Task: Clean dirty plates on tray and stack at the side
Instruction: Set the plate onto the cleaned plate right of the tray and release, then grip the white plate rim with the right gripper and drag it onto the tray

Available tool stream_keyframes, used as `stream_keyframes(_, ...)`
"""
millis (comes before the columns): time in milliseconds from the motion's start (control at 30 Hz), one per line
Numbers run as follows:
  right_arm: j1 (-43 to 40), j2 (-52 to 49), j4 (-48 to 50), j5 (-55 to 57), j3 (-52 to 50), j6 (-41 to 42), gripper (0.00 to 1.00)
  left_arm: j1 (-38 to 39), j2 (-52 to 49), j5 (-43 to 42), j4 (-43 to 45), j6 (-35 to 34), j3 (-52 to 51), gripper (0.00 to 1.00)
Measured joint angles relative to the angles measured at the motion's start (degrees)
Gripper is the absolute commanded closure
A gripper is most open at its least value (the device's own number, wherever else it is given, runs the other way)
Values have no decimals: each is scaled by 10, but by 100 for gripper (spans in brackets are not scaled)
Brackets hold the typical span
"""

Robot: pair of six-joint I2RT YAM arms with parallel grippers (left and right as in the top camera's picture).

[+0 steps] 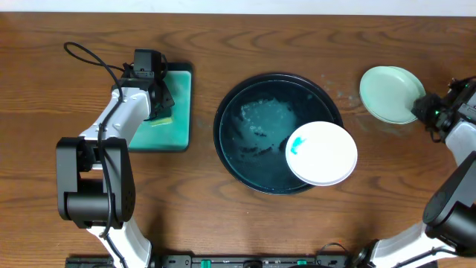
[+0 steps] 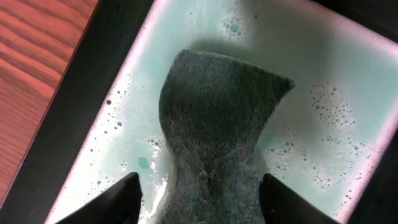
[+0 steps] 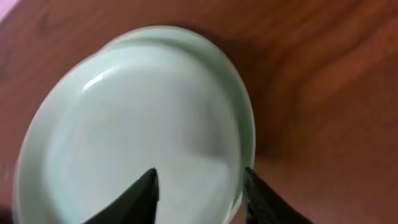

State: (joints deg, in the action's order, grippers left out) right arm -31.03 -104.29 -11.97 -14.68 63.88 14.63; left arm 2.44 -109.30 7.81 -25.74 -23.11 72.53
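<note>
The right gripper [image 3: 199, 179] hangs with its jaws apart over the rim of the two stacked plates [image 3: 143, 118] and holds nothing. The stack lies on the table [image 1: 223, 37] near its far right corner, well apart from the round black tray [image 1: 220, 138]. The left gripper [image 2: 200, 182] sits low in the rectangular tray [image 2: 106, 87] by the table's left edge. Its jaws are spread on either side of a grey scouring sponge [image 2: 217, 118]. A sliver of foam shows between the left finger and the sponge, so it is not clamped.

The step in hand looks like moving the right gripper off the stack and fetching the sponge for the last plate. The right arm should rise straight up before swinging toward the round tray, so that no finger catches a rim and drags the top plate, which sits slightly off-centre. The left should close squarely across the sponge's narrow waist and let it drip before carrying it over bare wood.

The rectangular tray holds pale teal soapy liquid dotted with bubbles, and the sponge lies in it. The round tray holds a thin wet teal film and one white plate [image 1: 321, 152]. That plate rests at the tray's right side, covers the rim there, and has a teal smear [image 1: 297, 145] near its left edge. The stacked plates look clean, though the wrist view is blurred.
</note>
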Motion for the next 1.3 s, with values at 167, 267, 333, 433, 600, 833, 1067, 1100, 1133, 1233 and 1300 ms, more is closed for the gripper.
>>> stream_keyframes(167, 27, 93, -104, 1, 0, -21, 42, 0, 0, 0, 0, 0, 0, 37)
stream_keyframes(267, 53, 157, -171, 0, 0, -28, 35, 0, 0, 0, 0, 0, 0, 37)
stream_keyframes(333, 74, 187, -222, -4, 1, -33, 34, 0, 0, 0, 0, 0, 0, 37)
stream_keyframes(433, 110, 204, -295, -17, 2, -37, 39, 0, 0, 0, 0, 0, 0, 36)
stream_keyframes(600, 182, 200, -416, -16, -2, -31, 23, 0, 0, 0, 0, 0, 0, 36)
stream_keyframes(833, 235, 200, -500, 76, -20, 36, 2, 0, 0, 0, -4, 0, 0, 36)
stream_keyframes(1067, 242, 200, -449, 95, -95, 92, 10, 0, 0, 0, -9, 0, 0, 36)
stream_keyframes(1100, 242, 200, -432, 85, -108, 96, 13, 0, 0, 0, -9, 0, 0, 36)
stream_keyframes(1133, 242, 200, -418, 76, -117, 99, 17, 0, 0, 0, -9, 0, 0, 36)
stream_keyframes(1233, 242, 199, -374, 45, -144, 108, 21, 0, 0, 0, -9, 0, 0, 36)
stream_keyframes(1300, 242, 199, -352, 34, -157, 113, 27, 0, 0, 0, -9, 0, 0, 36)
